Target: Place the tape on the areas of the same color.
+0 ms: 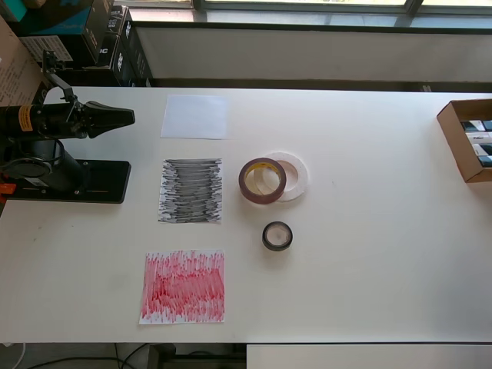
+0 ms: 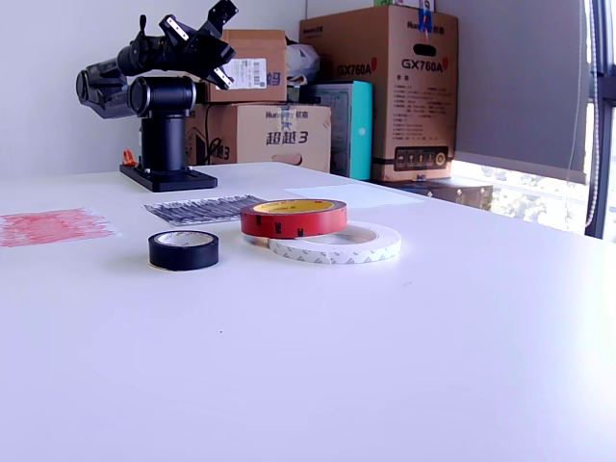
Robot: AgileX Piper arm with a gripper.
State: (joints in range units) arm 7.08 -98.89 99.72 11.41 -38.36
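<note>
Three sheets lie in a column in the overhead view: white point(image 1: 195, 117), black-scribbled point(image 1: 191, 191), red-scribbled point(image 1: 183, 286). To their right, the dark red-brown roll point(image 1: 247, 183) leans partly on the flat white roll point(image 1: 300, 177). The small black roll point(image 1: 266, 237) lies alone just below them. No roll is on a sheet. My gripper point(image 1: 129, 118) hangs empty left of the white sheet, its fingers meeting in one point. The exterior view shows the red roll point(image 2: 294, 219), white roll point(image 2: 337, 247), black roll point(image 2: 183, 251) and the gripper point(image 2: 219, 43) far behind.
The arm's black base point(image 1: 65, 181) stands at the overhead view's left edge. An open cardboard box point(image 1: 453, 127) sits at the right edge of the table. Stacked cartons point(image 2: 380, 91) stand behind the table in the exterior view.
</note>
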